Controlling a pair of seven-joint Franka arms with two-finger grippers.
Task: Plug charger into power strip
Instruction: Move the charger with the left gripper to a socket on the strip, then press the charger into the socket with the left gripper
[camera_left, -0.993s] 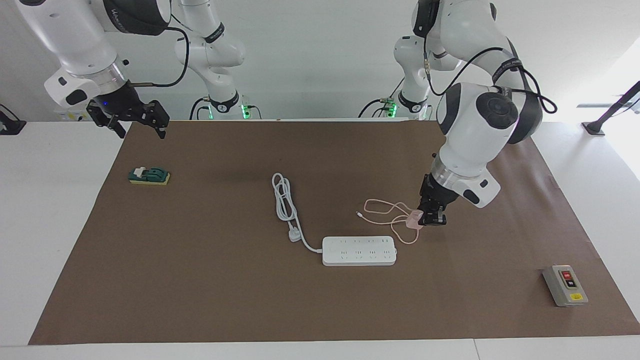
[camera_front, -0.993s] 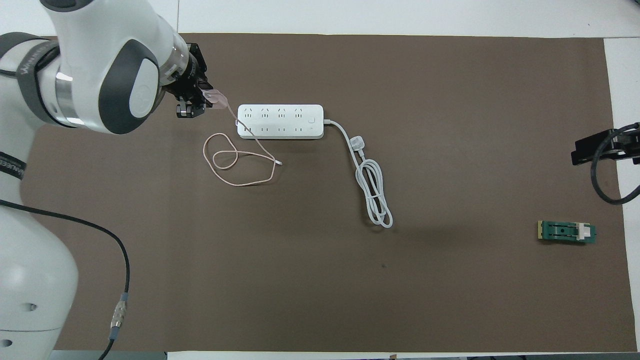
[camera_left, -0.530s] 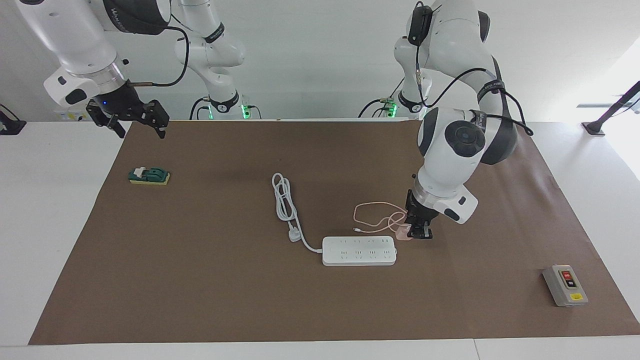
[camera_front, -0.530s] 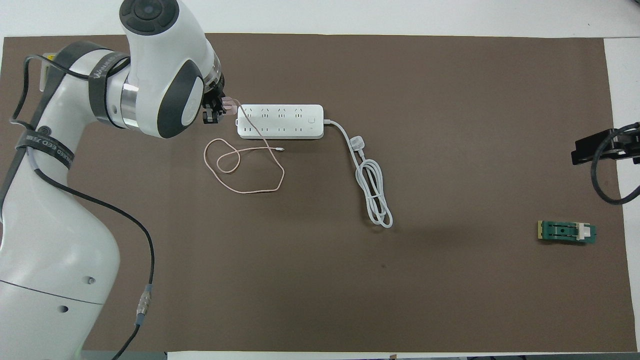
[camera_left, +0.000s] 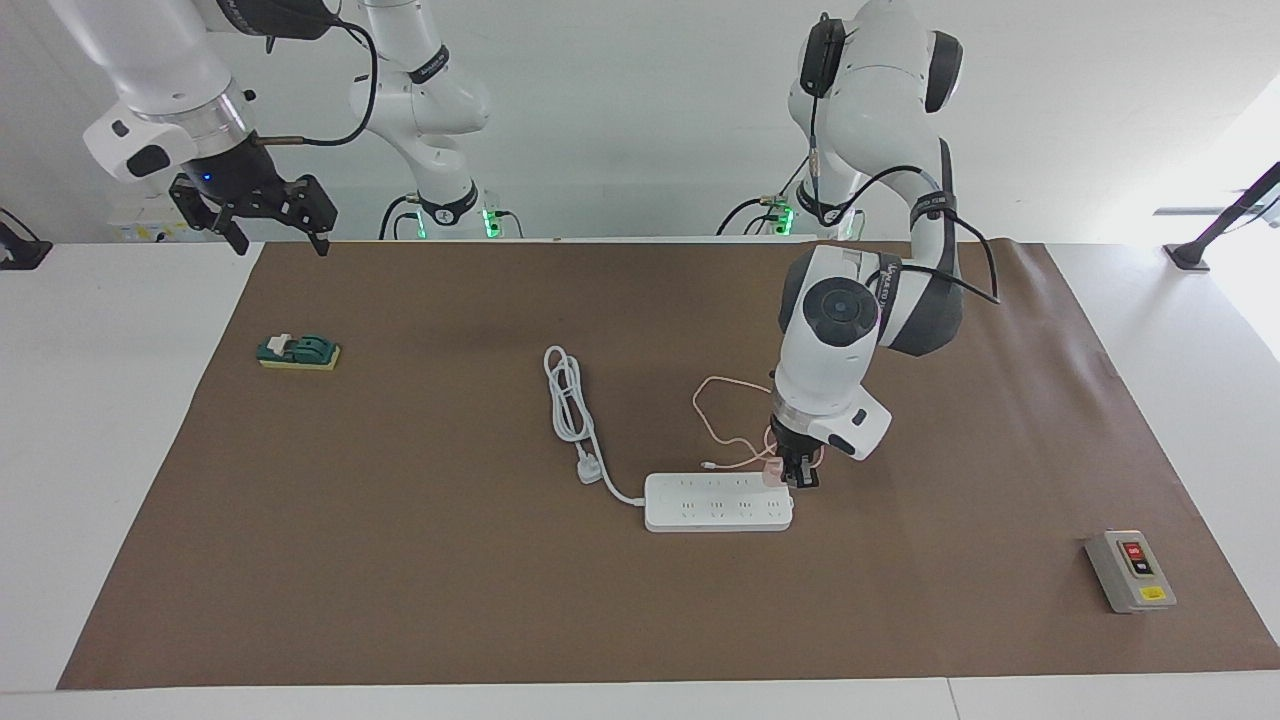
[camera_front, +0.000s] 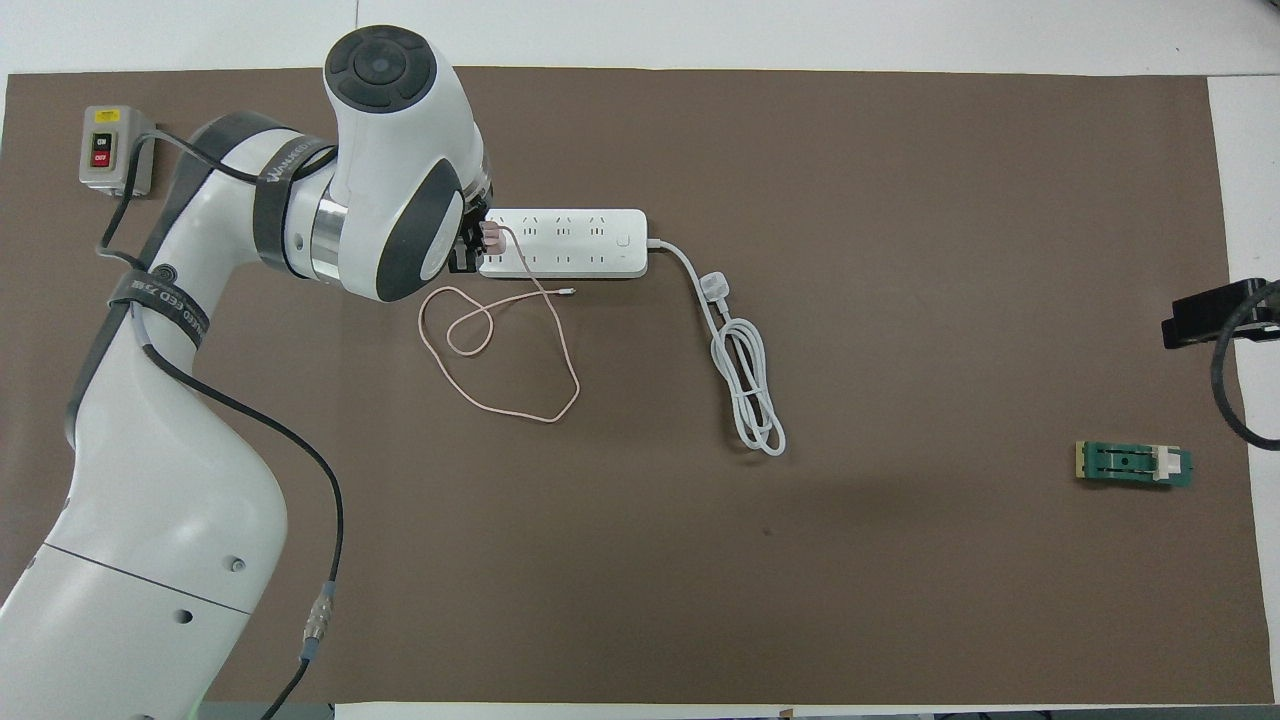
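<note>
Your left gripper (camera_left: 797, 478): clamped on the charger (camera_left: 775, 472), poised over the end of the power strip (camera_left: 718, 502) toward the left arm's end of the table; whether the prongs have entered a socket, you cannot tell from either view.

Charger cable (camera_front: 500, 345): thin, pink, trailing from the charger across the strip's corner, looping on the brown mat (camera_left: 400, 560) nearer the robots than the strip.

Power strip: flat on the mat, its thick white cord (camera_left: 570, 400) coiled beside it, white plug (camera_left: 588, 471) lying unconnected.

Your right gripper (camera_left: 262, 215): waiting, fingers spread wide, holding nothing, raised over the mat's side edge.

Also present: green block (camera_left: 298, 352); grey switch box (camera_left: 1130, 570).
</note>
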